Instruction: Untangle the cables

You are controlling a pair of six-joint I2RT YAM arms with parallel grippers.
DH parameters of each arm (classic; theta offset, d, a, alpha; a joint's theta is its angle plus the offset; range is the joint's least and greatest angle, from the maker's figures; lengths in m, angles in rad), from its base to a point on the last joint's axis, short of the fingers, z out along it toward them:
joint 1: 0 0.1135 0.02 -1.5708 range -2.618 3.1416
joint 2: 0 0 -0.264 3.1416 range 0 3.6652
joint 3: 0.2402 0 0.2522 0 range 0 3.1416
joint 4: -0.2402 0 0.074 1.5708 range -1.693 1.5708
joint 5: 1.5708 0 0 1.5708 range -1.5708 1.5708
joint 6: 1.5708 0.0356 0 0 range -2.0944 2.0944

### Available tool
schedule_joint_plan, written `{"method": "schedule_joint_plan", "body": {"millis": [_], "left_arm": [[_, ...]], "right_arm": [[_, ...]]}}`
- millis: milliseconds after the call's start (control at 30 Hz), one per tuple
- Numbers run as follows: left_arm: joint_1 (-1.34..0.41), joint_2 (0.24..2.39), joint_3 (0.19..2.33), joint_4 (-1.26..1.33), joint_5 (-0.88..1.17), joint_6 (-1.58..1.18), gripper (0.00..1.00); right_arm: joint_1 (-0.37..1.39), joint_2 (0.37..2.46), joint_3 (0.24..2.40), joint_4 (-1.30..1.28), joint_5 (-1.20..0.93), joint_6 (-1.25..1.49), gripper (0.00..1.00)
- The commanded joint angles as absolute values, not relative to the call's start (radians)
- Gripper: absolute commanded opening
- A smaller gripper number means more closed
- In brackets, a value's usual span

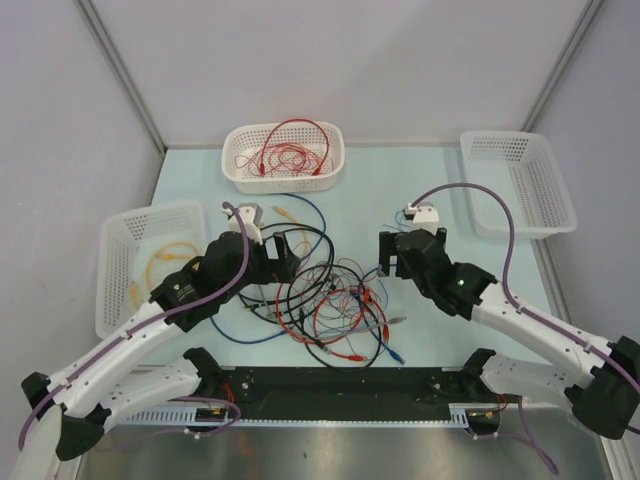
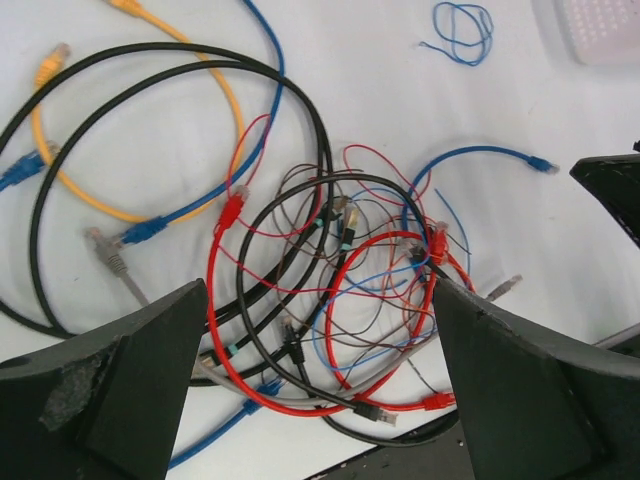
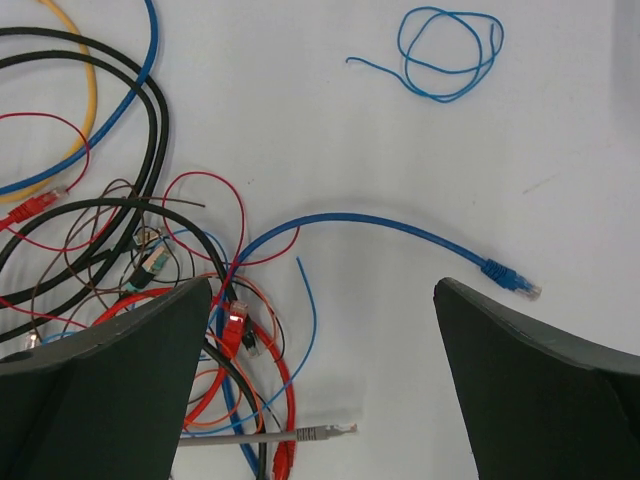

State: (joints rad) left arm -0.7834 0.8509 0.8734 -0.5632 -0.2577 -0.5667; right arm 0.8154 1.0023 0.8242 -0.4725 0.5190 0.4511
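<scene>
The cables [image 1: 335, 305] lie in a loose tangle of red, blue, black, grey and brown wires on the table between my arms. My left gripper [image 1: 288, 256] is open and empty, hovering over the tangle's left side. In the left wrist view the tangle [image 2: 330, 300] lies below and between the wide-apart jaws [image 2: 320, 340]. My right gripper [image 1: 388, 256] is open and empty at the tangle's right edge. In the right wrist view [image 3: 320, 340] a blue cable [image 3: 400, 228] with a plug runs out across bare table, and a grey plug end [image 3: 320, 433] lies between the jaws.
A white basket [image 1: 240, 180] at the back holds red wires. A white basket [image 1: 115, 250] at the left holds a yellow cable. A white basket [image 1: 545, 175] stands at the right. A small coil of thin blue wire [image 3: 445, 50] lies apart. A yellow cable [image 2: 150, 210] and black loops [image 2: 60, 150] spread left.
</scene>
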Motion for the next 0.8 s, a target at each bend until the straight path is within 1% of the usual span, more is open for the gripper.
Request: {"method": "schedule_joint_plan", "body": {"millis": [0,133,300,500,600,633,733,767], "left_arm": [[-0.787,0.815,0.868,-0.627,-0.344,-0.558,1.0],[-0.787,0.821,0.838,-0.591,-0.314,-0.529,1.0],[-0.785,0.868,0.848,-0.543,-0.285,-0.5,1.0],[-0.787,0.873,0.847,-0.508,-0.336,-0.485,0.99],[-0.787,0.858,0.783,-0.442,-0.342,-0.459,1.0],[-0.785,0.859,0.753,-0.436,-0.333,-0.448,0.99],[-0.782,0.922,0.756,-0.459,-0.247,-0.425,1.0],[-0.782,0.975,0.764,-0.486,-0.233,-0.429,0.97]], "right_arm": [[0.822,1.069,0.825,-0.333,0.532,0.393,1.0],[0.821,1.097,0.825,-0.279,0.503,0.417,1.0],[0.821,1.143,0.825,-0.267,0.485,0.422,0.99],[0.822,1.203,0.824,-0.322,0.459,0.445,0.97],[0.824,1.229,0.824,-0.327,0.46,0.457,0.95],[0.825,1.229,0.824,-0.322,0.443,0.46,0.95],[0.83,1.213,0.824,-0.319,0.396,0.466,0.93],[0.837,1.207,0.824,-0.324,0.393,0.469,0.93]]}}
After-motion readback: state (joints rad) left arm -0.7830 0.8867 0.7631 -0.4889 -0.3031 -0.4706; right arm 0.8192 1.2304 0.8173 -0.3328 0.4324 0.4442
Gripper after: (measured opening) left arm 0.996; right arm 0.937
